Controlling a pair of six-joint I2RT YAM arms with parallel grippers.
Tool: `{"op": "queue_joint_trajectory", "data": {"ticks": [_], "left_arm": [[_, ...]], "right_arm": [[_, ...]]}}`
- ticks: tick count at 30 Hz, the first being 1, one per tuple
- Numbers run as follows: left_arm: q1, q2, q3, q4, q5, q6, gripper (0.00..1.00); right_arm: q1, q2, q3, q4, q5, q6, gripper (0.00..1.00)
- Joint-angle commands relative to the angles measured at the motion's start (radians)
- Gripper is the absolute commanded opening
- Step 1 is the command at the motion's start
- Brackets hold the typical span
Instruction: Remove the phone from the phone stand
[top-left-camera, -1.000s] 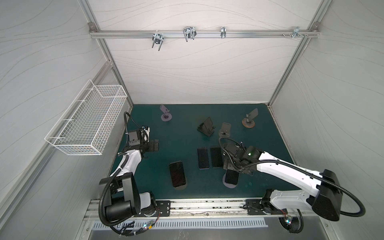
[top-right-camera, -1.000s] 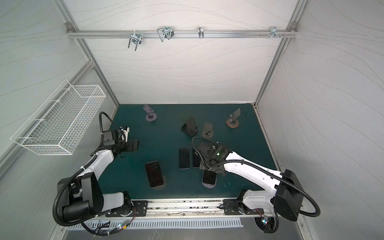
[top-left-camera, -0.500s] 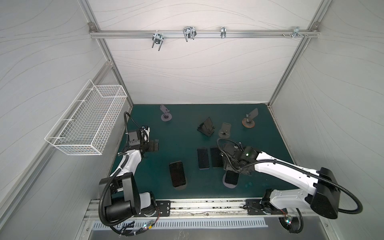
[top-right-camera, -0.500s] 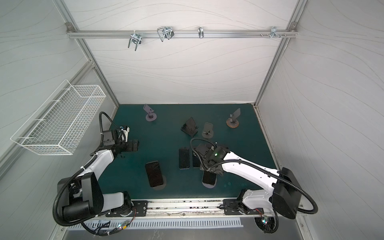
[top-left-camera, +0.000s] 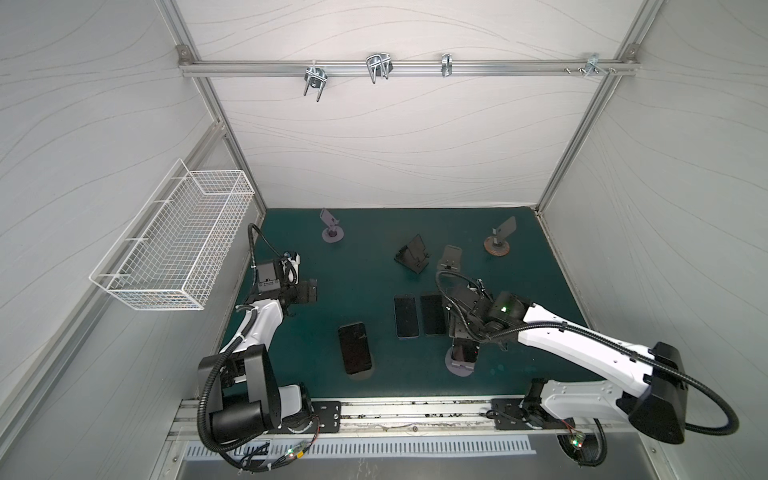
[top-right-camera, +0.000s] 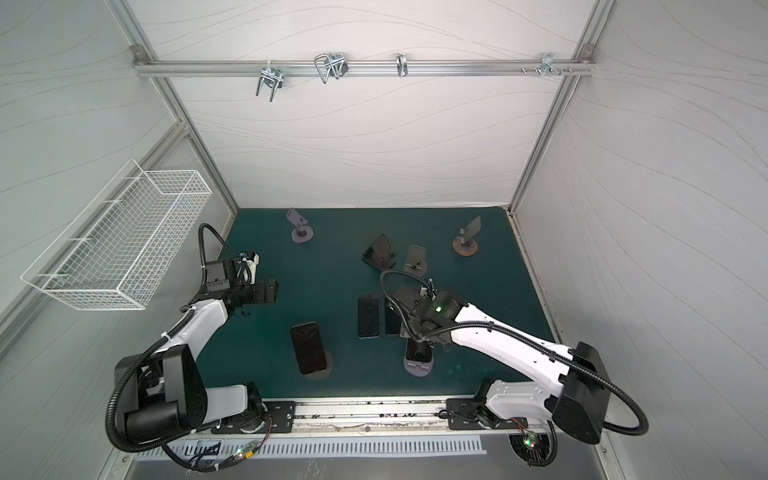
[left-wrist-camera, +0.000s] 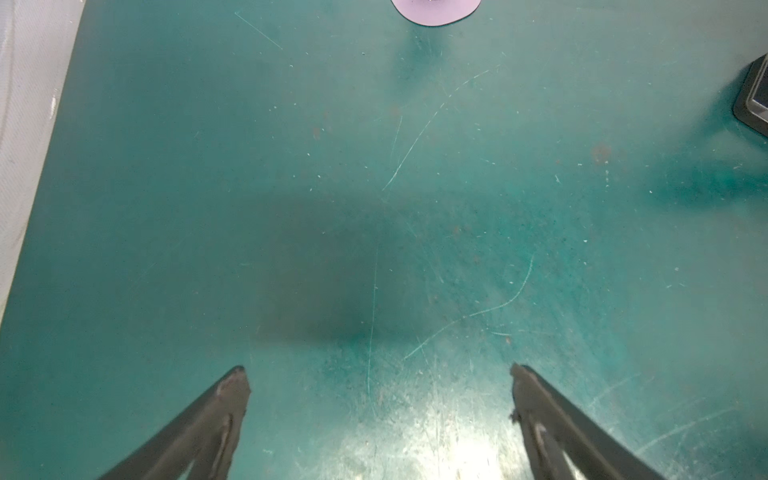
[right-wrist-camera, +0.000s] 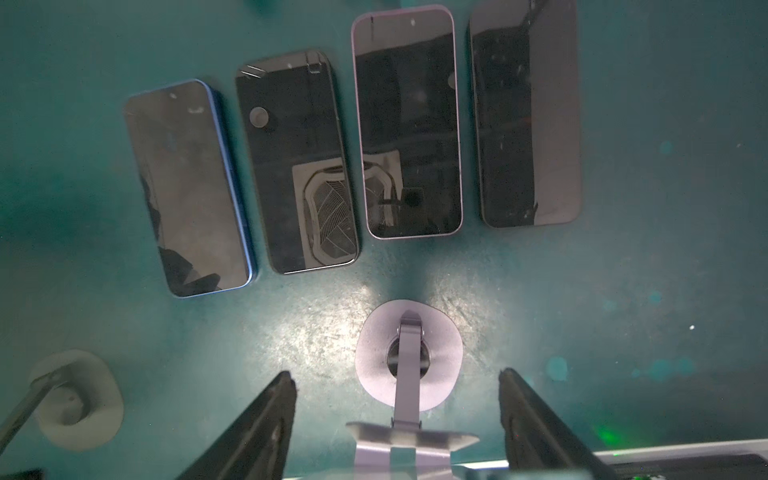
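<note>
A dark phone (top-left-camera: 465, 353) is held by my right gripper just off a lilac phone stand (top-left-camera: 459, 369) near the front of the green table, seen in both top views (top-right-camera: 419, 352). My right gripper (top-left-camera: 459, 332) hangs over the phone's upper end and hides it. In the right wrist view its fingers (right-wrist-camera: 282, 415) stand apart on either side of the stand's cradle (right-wrist-camera: 411, 442), above the round base (right-wrist-camera: 374, 361). The phone is only a blur at the picture's edge, so contact with its sides is hidden. My left gripper (top-left-camera: 309, 291) hovers open over bare table (left-wrist-camera: 376, 374) at the far left.
A second phone (top-left-camera: 354, 347) rests on a grey stand (top-left-camera: 360, 374) left of centre. Several phones lie flat side by side (right-wrist-camera: 407, 124) just behind the lilac stand. Empty stands (top-left-camera: 331, 232) (top-left-camera: 496, 245) (top-left-camera: 412, 259) dot the back. A wire basket (top-left-camera: 174, 245) hangs on the left wall.
My right gripper has lifted the phone just off the lilac stand. The left arm has not moved.
</note>
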Motion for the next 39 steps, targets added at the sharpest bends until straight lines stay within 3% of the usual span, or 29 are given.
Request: {"op": "queue_joint_trajectory", "data": {"ticks": [1,5,11,28,39], "left_arm": [[0.003,0.006,0.033,0.025,0.015,0.011,0.99],[0.003,0.013,0.038,0.019,0.020,0.013,0.99],[0.003,0.011,0.038,0.016,0.037,0.022,0.98],[0.003,0.004,0.034,0.014,0.059,0.034,0.98],[0.003,0.013,0.041,0.008,0.054,0.033,0.98]], "right_arm": [[0.007,-0.030,0.085,-0.090,0.053,-0.040,0.66],[0.002,-0.028,0.136,-0.096,0.045,-0.115,0.66],[-0.014,0.026,0.252,-0.056,-0.087,-0.154,0.65],[0.003,0.343,0.445,0.142,-0.251,-0.206,0.63],[0.016,0.569,0.599,0.183,-0.294,-0.239,0.63]]}}
